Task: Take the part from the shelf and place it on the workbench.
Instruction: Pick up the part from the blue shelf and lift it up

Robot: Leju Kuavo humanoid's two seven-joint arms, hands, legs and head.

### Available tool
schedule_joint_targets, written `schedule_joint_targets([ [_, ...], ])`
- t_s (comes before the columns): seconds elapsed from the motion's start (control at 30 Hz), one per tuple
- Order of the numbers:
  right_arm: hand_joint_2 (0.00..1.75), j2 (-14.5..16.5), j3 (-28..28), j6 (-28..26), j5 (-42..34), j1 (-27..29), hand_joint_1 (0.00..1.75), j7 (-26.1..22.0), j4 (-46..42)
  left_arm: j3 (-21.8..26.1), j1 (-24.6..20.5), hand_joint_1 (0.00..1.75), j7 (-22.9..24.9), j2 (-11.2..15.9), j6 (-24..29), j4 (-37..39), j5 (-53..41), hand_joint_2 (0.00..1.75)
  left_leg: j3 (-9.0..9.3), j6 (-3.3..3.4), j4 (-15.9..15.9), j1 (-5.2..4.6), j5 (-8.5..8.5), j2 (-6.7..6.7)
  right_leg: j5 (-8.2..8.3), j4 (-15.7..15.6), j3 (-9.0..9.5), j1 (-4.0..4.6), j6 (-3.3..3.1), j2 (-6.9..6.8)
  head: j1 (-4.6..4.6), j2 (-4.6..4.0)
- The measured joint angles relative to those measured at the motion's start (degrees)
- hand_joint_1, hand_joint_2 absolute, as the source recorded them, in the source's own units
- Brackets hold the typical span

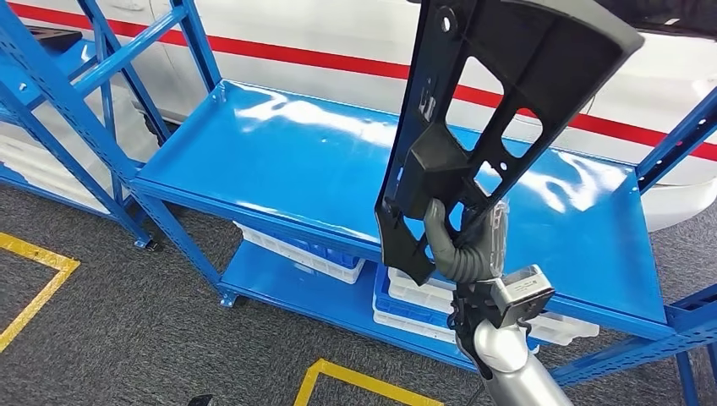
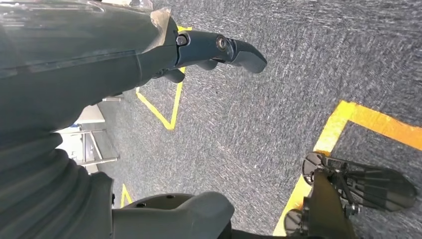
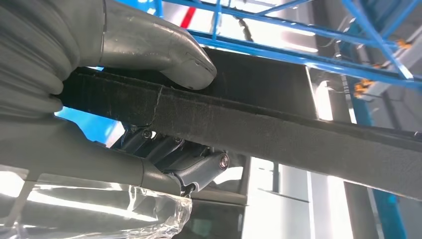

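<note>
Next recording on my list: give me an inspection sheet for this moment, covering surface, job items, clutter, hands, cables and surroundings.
Surface: blue shelf, its glossy top deck bare; workbench not seen.
Job's things: black plastic part lifted above the shelf, held upright.
Clutter: white and blue bins on the lower deck.
Hands: right hand grips the part's lower end, thumb pressed on its edge; left hand holds nothing, hanging over the carpet.
Cables: nothing seen.
Surroundings: grey carpet with yellow floor tape; white vehicle with red stripe behind.
</note>
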Motion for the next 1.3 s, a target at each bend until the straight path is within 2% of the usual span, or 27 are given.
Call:
schedule_joint_targets([
  [0.03,1.75,0.04,-0.03,0.19,0.20,0.10,1.75,-0.31,-0.04,0.05,-0.04,0.00,0.00,0.01,-0.07,0.00,0.00,1.75,-0.14,-0.41,0.10,-0.07,0.09,-0.01,0.50,-1.99,0.97,0.00,-0.15,0.10,-0.02,0.00],
  [0.07,1.75,0.08,-0.10,0.31,0.39,0.29,1.75,-0.51,-0.09,0.09,-0.07,0.00,0.00,0.03,-0.15,0.00,0.01,1.75,-0.27,-0.83,0.13,-0.14,0.22,-0.02,0.57,-2.62,1.18,0.13,-0.55,0.22,-0.05,0.00],
  [0.1,1.75,0.11,-0.22,0.32,0.54,0.55,1.75,-0.63,-0.16,0.12,-0.09,0.00,0.00,0.03,-0.25,0.00,0.01,1.75,-0.38,-1.19,0.12,-0.11,0.38,-0.04,0.84,-2.62,1.13,0.35,-1.00,0.32,-0.08,0.00],
  [0.17,1.75,0.11,-0.53,0.26,0.77,1.08,1.75,-0.79,-0.34,0.16,-0.08,0.00,0.00,0.03,-0.43,0.00,0.03,1.75,-0.69,-1.75,0.49,0.25,0.10,-0.12,1.27,-2.65,0.92,0.17,-1.92,0.36,-0.12,0.00],
  [0.23,1.75,0.15,-0.78,0.23,0.97,1.43,1.75,-0.95,-0.55,0.20,-0.07,0.00,0.00,0.03,-0.52,0.00,0.06,1.75,-2.21,-2.17,4.09,0.53,-2.66,-0.28,1.75,-2.77,0.72,-0.04,-2.82,0.36,-0.22,0.00],
  [0.3,1.75,0.19,-0.91,0.23,1.09,1.83,1.75,-1.10,-0.63,0.26,-0.04,0.00,0.00,0.04,-0.56,0.00,0.09,1.75,-5.24,-2.51,11.66,0.58,-6.98,-0.39,2.06,-2.76,0.32,0.28,-3.39,0.34,-0.32,0.00],
  [0.33,1.75,0.20,-0.95,0.23,1.11,2.11,1.75,-1.15,-0.63,0.29,0.00,0.00,0.00,0.05,-0.57,0.00,0.09,1.75,-6.55,-2.58,15.01,0.58,-8.39,-0.42,2.18,-2.75,0.10,0.49,-3.55,0.33,-0.31,0.00],
  [0.37,1.75,0.20,-0.96,0.23,1.14,2.38,1.75,-1.17,-0.63,0.33,0.03,0.00,0.00,0.07,-0.57,0.00,0.09,1.75,-7.05,-2.55,16.68,0.57,-8.79,-0.42,2.29,-2.74,-0.09,0.67,-3.67,0.33,-0.31,0.00],
  [0.4,1.75,0.20,-0.96,0.23,1.17,2.61,1.75,-1.20,-0.64,0.36,0.06,0.00,0.00,0.08,-0.59,0.00,0.13,1.75,-6.36,-2.38,16.02,0.55,-8.09,-0.42,2.39,-2.73,-0.22,0.84,-3.72,0.35,-0.31,0.00],
  [0.5,1.75,0.22,-1.03,0.22,1.38,2.92,1.75,-1.32,-0.88,0.42,0.00,0.00,0.00,0.16,-0.67,-0.01,0.24,1.75,0.33,-1.19,4.93,0.25,-3.78,-0.42,2.65,-2.70,-0.30,1.29,-3.49,0.41,-0.29,0.00],
  [0.53,1.75,0.24,-1.08,0.21,1.45,2.97,1.75,-1.38,-1.01,0.44,-0.04,0.00,0.00,0.20,-0.69,-0.01,0.24,1.75,1.83,-0.86,2.20,0.06,-3.12,-0.37,2.76,-2.67,-0.39,1.43,-3.31,0.41,-0.27,0.00],
  [0.57,1.75,0.25,-1.11,0.20,1.51,3.04,1.75,-1.44,-1.12,0.47,-0.07,0.00,0.00,0.25,-0.72,-0.02,0.25,1.75,2.42,-0.66,0.96,-0.15,-3.03,-0.33,2.90,-2.68,-0.48,1.50,-3.08,0.38,-0.27,0.00],
  [0.67,1.75,0.24,-1.21,0.18,1.69,3.39,1.75,-1.55,-1.44,0.54,-0.06,0.00,0.01,0.27,-0.77,-0.02,0.31,1.75,2.31,0.00,0.19,-0.31,-2.31,-0.18,3.11,-2.65,-0.90,1.57,-2.24,0.23,-0.26,0.00],
  [0.7,1.75,0.22,-1.31,0.17,1.74,3.48,1.75,-1.59,-1.57,0.56,-0.08,0.00,0.01,0.26,-0.81,-0.02,0.33,1.75,2.22,0.37,-0.18,-0.18,-1.85,-0.09,2.43,-1.73,-1.43,1.62,-2.17,0.17,-0.19,0.00],
  [0.73,1.75,0.19,-1.42,0.17,1.79,3.57,1.75,-1.64,-1.66,0.57,-0.09,0.00,0.00,0.26,-0.86,-0.02,0.33,1.75,2.08,0.70,-0.53,-0.03,-1.41,0.03,1.13,0.29,-2.41,1.65,-2.26,0.14,-0.11,0.00],
  [0.8,1.75,0.14,-1.59,0.16,1.88,3.87,1.75,-1.71,-1.73,0.58,-0.09,0.00,0.00,0.25,-0.95,-0.02,0.33,1.75,1.48,1.04,-0.63,0.03,-0.89,0.15,-2.66,7.36,-5.40,1.45,-2.66,0.10,0.08,0.00],
  [0.83,1.75,0.13,-1.63,0.16,1.97,4.15,1.75,-1.74,-1.73,0.58,-0.03,0.00,0.00,0.25,-0.97,-0.02,0.33,1.75,1.15,1.04,-0.61,0.00,-0.67,0.18,-4.13,10.92,-6.77,1.31,-2.59,0.10,0.13,0.00],
  [0.87,1.75,0.11,-1.67,0.17,2.08,4.42,1.75,-1.78,-1.73,0.58,0.02,0.00,0.00,0.23,-0.99,-0.02,0.32,1.75,0.83,0.99,-0.58,-0.01,-0.45,0.18,-4.89,13.07,-7.43,1.17,-2.30,0.09,0.17,0.00],
  [0.9,1.75,0.10,-1.76,0.19,2.19,4.66,1.75,-1.84,-1.73,0.58,0.08,0.00,0.00,0.22,-1.02,-0.02,0.30,1.75,0.59,0.87,-0.56,-0.01,-0.25,0.16,-4.72,12.93,-6.90,1.02,-1.79,0.07,0.20,0.00],
  [0.93,1.75,0.10,-1.87,0.20,2.27,4.81,1.75,-1.90,-1.73,0.58,0.12,0.00,0.00,0.20,-1.03,-0.02,0.28,1.75,0.43,0.71,-0.54,0.00,-0.07,0.13,-3.74,10.43,-5.20,0.84,-1.19,0.03,0.22,0.00],
  [1.0,1.75,0.10,-2.13,0.27,2.38,4.90,1.75,-2.01,-1.74,0.58,0.12,0.00,0.00,0.18,-1.06,-0.02,0.23,1.75,0.26,0.26,-0.38,-0.11,0.16,0.08,-1.18,1.97,-0.29,0.48,-0.33,-0.06,0.24,0.00],
  [1.03,1.75,0.15,-2.23,0.31,2.41,4.92,1.75,-2.07,-1.76,0.58,0.10,0.00,0.00,0.18,-1.06,-0.02,0.22,1.75,0.16,-0.03,-0.26,-0.22,0.25,0.07,-0.28,-1.19,1.43,0.43,-0.38,-0.06,0.21,0.00],
  [1.07,1.75,0.19,-2.31,0.33,2.45,4.95,1.75,-2.11,-1.79,0.58,0.09,0.00,0.00,0.19,-1.07,-0.02,0.20,1.75,0.04,-0.39,-0.17,-0.33,0.40,0.07,0.20,-2.93,2.29,0.48,-0.65,-0.02,0.17,0.00],
  [1.13,1.75,0.23,-2.41,0.35,2.48,5.02,1.75,-2.16,-1.85,0.58,0.10,0.00,0.00,0.19,-1.07,-0.02,0.16,1.75,-0.19,-1.17,-0.19,-0.28,0.86,0.06,0.71,-3.37,2.28,0.75,-1.60,0.08,0.11,0.00],
  [1.2,1.75,0.26,-2.46,0.35,2.55,5.04,1.75,-2.21,-1.89,0.58,0.11,0.00,0.00,0.21,-1.07,-0.02,0.07,1.75,-0.72,-1.84,0.65,0.11,0.08,-0.14,1.34,-3.44,1.97,0.54,-2.55,0.07,0.09,0.00],
  [1.23,1.75,0.33,-2.47,0.35,2.58,5.04,1.75,-2.24,-1.90,0.57,0.12,0.00,0.00,0.22,-1.11,-0.02,0.03,1.75,-1.50,-2.13,2.45,0.27,-1.45,-0.27,1.67,-3.52,1.76,0.36,-3.04,0.05,0.02,0.00],
  [1.3,1.75,0.48,-2.47,0.36,2.65,5.09,1.75,-2.30,-1.92,0.56,0.13,0.00,0.00,0.23,-1.32,-0.02,-0.03,1.75,-4.20,-2.67,9.26,0.45,-6.05,-0.45,2.26,-3.50,1.08,0.41,-3.77,0.01,-0.12,0.00],
])
